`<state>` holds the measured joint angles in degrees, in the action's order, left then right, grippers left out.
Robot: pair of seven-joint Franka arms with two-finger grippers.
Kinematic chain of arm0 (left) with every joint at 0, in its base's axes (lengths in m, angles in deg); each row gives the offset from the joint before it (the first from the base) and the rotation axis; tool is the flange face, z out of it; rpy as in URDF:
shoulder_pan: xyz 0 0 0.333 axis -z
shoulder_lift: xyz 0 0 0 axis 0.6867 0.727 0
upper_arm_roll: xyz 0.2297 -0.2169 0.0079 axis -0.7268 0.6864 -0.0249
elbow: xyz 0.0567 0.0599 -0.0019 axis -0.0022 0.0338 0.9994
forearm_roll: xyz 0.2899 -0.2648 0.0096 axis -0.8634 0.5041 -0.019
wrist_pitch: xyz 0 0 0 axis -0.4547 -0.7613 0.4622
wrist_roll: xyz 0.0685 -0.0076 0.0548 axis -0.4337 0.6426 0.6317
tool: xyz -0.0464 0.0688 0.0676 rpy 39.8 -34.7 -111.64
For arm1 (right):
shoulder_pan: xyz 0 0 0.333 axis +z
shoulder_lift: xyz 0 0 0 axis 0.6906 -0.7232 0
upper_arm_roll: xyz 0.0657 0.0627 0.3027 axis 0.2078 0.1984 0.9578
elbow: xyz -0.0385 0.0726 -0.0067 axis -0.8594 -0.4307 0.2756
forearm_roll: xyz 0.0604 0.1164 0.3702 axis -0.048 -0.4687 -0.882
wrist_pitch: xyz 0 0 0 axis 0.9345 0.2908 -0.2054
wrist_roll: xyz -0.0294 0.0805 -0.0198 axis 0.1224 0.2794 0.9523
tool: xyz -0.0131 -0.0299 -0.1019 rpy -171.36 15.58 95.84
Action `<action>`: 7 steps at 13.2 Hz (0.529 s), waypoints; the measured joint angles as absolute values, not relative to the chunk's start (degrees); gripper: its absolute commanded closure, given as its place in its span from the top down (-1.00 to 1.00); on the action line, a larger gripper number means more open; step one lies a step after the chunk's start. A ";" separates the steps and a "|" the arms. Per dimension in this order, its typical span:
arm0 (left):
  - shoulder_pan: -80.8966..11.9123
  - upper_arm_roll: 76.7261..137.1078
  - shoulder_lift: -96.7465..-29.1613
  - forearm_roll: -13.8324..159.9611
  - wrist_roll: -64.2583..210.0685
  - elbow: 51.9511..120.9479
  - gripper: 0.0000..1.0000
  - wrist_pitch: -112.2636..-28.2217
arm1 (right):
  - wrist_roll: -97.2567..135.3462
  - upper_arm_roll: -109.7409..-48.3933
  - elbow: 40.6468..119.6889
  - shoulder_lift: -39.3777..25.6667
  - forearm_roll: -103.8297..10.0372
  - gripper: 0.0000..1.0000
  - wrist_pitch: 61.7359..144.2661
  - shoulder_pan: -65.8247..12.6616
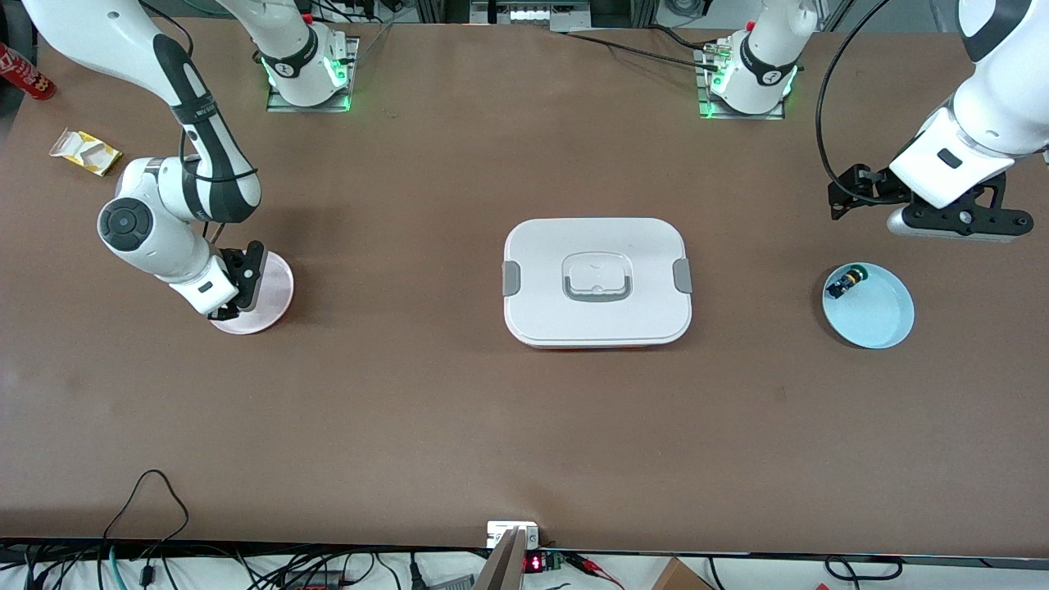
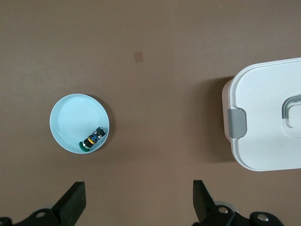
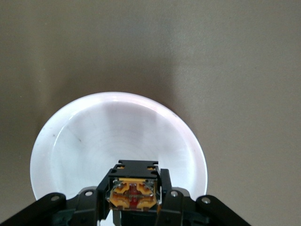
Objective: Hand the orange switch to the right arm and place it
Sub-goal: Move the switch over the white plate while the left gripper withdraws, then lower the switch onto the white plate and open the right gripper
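My right gripper (image 3: 134, 200) is shut on the orange switch (image 3: 134, 190); its tan-orange rear block faces the wrist camera. It holds the switch just over a pale pink plate (image 3: 75, 141). In the front view the right gripper (image 1: 233, 297) is at the pink plate (image 1: 274, 283), toward the right arm's end of the table, and the switch is hidden by the fingers. My left gripper (image 1: 959, 221) is open and empty, up in the air over bare table beside a light blue plate (image 1: 881, 315). Its fingers (image 2: 75, 202) stand wide apart.
The light blue plate (image 2: 70, 117) holds a black switch with a green cap (image 1: 846, 283), also in the left wrist view (image 2: 92, 139). A white lidded box (image 1: 597, 281) sits mid-table. A yellow wrapper (image 1: 86, 152) and a red can (image 1: 29, 74) lie near the right arm's end.
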<state>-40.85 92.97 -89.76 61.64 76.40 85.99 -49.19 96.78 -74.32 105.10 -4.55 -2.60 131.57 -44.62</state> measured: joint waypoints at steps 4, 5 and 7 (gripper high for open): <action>-40.86 92.90 -89.60 61.62 75.35 86.77 1.00 -49.50 | 98.18 -74.31 106.19 -5.54 -2.60 -0.70 131.61 -44.97; -40.86 92.89 -89.60 61.62 74.11 86.83 1.00 -49.37 | 98.22 -74.31 106.99 -5.70 -2.60 -0.70 131.61 -45.07; -40.86 92.88 -89.60 61.62 72.23 86.86 1.00 -49.12 | 98.24 -74.31 108.06 -5.93 -2.60 -0.70 131.70 -45.14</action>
<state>-40.86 92.88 -89.60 61.62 72.23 86.86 -49.12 98.24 -74.31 108.06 -5.93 -2.60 131.70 -45.14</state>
